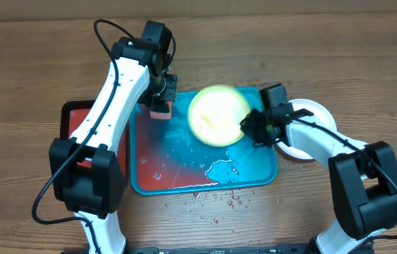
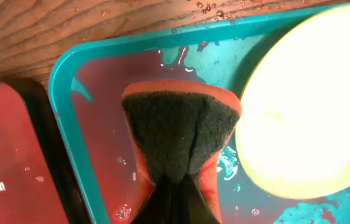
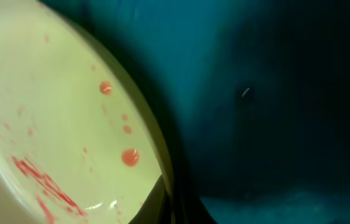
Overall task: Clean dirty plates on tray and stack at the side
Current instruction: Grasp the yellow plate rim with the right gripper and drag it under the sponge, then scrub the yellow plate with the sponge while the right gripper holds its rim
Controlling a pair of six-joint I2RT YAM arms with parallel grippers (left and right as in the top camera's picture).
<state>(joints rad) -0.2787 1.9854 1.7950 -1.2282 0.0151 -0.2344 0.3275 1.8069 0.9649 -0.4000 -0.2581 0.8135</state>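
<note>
The yellow-green plate (image 1: 216,115) is held tilted over the far part of the turquoise tray (image 1: 254,169). My right gripper (image 1: 249,127) is shut on the plate's right rim. In the right wrist view the plate (image 3: 56,118) shows red sauce smears and drops, with my fingers (image 3: 173,202) pinching its edge. My left gripper (image 1: 161,99) is shut on an orange sponge with a dark scouring face (image 2: 181,134). The sponge sits over the tray's far left corner, just left of the plate (image 2: 311,99). A white plate (image 1: 316,111) lies on the table right of the tray, partly under my right arm. The pale blue plate is not visible.
A dark red, black-rimmed tray (image 1: 78,127) lies against the turquoise tray's left side, also in the left wrist view (image 2: 7,155). Reddish water pools in the tray's left half (image 1: 163,152). Droplets dot the table in front (image 1: 216,201).
</note>
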